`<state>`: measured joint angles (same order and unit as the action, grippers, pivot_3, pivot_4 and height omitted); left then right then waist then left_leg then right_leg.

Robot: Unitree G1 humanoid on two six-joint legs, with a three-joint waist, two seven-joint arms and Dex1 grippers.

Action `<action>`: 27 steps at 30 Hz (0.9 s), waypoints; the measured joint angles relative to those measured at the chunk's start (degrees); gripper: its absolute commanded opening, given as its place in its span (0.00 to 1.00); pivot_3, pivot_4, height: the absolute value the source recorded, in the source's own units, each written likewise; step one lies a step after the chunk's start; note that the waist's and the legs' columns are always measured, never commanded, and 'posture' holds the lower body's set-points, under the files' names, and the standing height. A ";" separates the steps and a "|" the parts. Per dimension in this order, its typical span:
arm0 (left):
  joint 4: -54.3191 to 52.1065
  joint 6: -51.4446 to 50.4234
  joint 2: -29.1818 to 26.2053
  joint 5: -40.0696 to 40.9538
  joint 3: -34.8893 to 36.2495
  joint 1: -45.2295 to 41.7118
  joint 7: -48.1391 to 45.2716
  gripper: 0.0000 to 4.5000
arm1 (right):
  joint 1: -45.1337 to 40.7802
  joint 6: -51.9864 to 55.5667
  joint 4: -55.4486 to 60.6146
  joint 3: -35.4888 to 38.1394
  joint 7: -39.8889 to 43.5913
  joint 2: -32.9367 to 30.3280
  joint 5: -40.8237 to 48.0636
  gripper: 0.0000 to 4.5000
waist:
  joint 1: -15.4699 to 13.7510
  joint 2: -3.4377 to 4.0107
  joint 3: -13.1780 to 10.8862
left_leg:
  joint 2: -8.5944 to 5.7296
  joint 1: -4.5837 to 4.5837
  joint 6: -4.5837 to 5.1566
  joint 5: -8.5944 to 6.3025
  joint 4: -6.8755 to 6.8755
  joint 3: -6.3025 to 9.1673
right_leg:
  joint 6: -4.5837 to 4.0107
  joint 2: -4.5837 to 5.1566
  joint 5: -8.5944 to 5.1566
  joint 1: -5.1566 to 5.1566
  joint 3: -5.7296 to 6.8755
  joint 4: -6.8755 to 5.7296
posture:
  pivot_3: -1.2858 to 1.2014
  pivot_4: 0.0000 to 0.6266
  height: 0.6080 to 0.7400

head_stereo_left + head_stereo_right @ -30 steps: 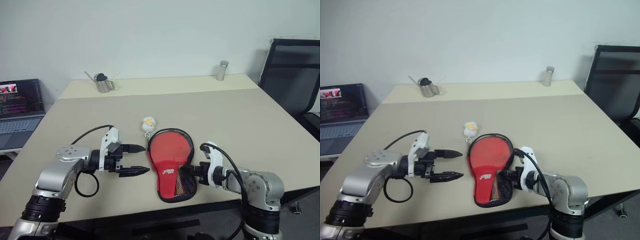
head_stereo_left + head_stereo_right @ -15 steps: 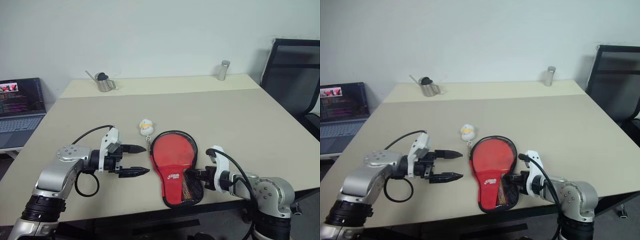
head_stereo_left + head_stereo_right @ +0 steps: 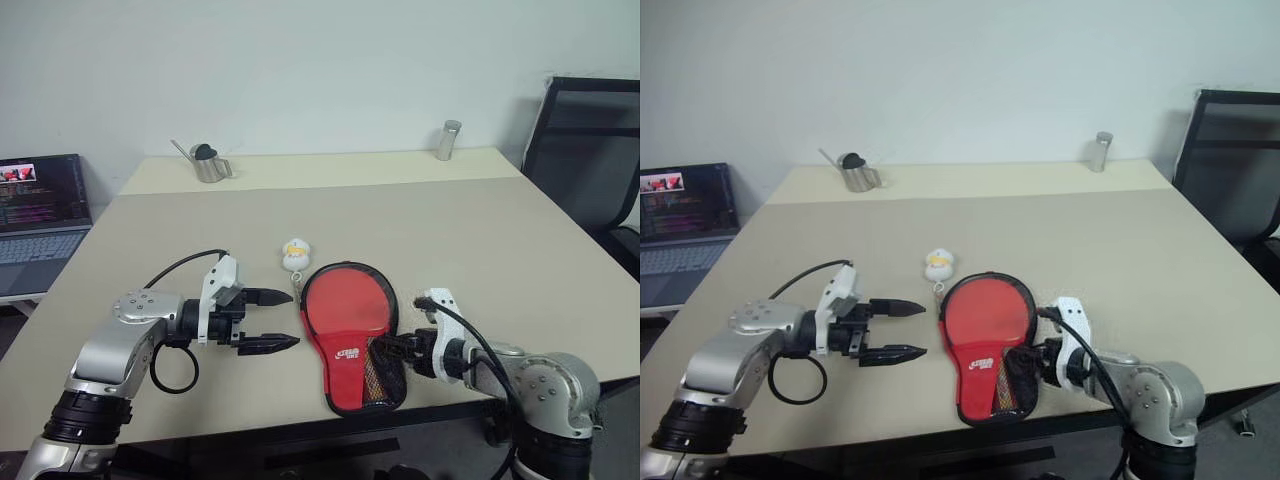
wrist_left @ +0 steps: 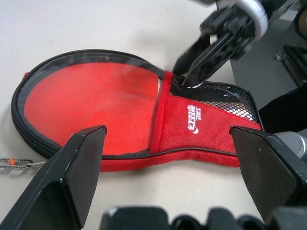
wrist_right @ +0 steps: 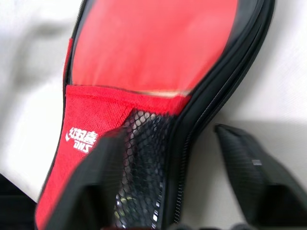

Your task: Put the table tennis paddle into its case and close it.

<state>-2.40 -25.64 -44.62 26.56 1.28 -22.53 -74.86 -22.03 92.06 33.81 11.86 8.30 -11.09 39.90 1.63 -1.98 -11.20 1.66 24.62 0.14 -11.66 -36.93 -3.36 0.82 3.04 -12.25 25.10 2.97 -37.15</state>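
Both hands are spread: the left hand [image 3: 281, 320] is held beside the soft red, black-edged paddle case [image 3: 352, 336], the right hand [image 3: 388, 348] at its mesh pocket. The round red-faced paddle [image 4: 91, 101] is seen lying inside the zipped case on the beige counter [image 3: 480, 230].

Even, soft indoor light from above; the table [image 3: 450, 230] and wall read bright and flat, with no glare and only faint short shadows under the arms and beside the case [image 3: 352, 335]. Head views are sharp across the frame, slightly softer at the far edge. Right wrist view is smeared with blur on its near fingers [image 5: 249, 175], the mesh fairly sharp; left wrist view is crisp on the case, its own fingers [image 4: 64, 179] dark and soft-edged.
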 measured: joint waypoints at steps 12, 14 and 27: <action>5.73 -1.24 3.09 -1.12 0.77 -5.30 9.80 1.00 | -13.79 -16.54 -1.37 -10.64 18.20 -12.98 2.88 1.00 | -0.14 -0.03 0.01 | -0.02 0.08 0.03 -0.01 -0.03 0.12 | 0.05 -0.03 0.02 -0.03 0.16 0.11 | 0.52 0.24 1.00; 7.91 -1.28 3.72 -2.24 0.93 -7.68 12.66 1.00 | -13.94 -23.44 -5.36 -16.88 20.66 -13.47 -1.32 1.00 | -0.14 -0.03 0.01 | -0.03 0.09 0.04 -0.01 -0.04 0.08 | 0.09 -0.03 0.04 -0.03 0.13 0.11 | 0.52 0.24 1.00; 22.35 -1.26 12.25 -10.83 0.55 -16.32 30.24 1.00 | -9.83 -47.02 -22.49 -33.41 24.29 -11.30 -20.93 1.00 | -0.37 -0.08 0.01 | 0.00 0.14 0.04 -0.02 -0.13 0.10 | 0.13 -0.01 0.08 0.00 0.24 0.03 | 0.52 0.24 1.00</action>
<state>19.95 -26.91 -32.38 15.73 1.84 -38.85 -44.63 -31.86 45.04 11.32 -21.55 32.59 -22.40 18.98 1.26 -2.06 -11.19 1.66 24.76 0.18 -11.67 -37.05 -3.26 0.95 3.03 -12.17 25.10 3.21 -37.12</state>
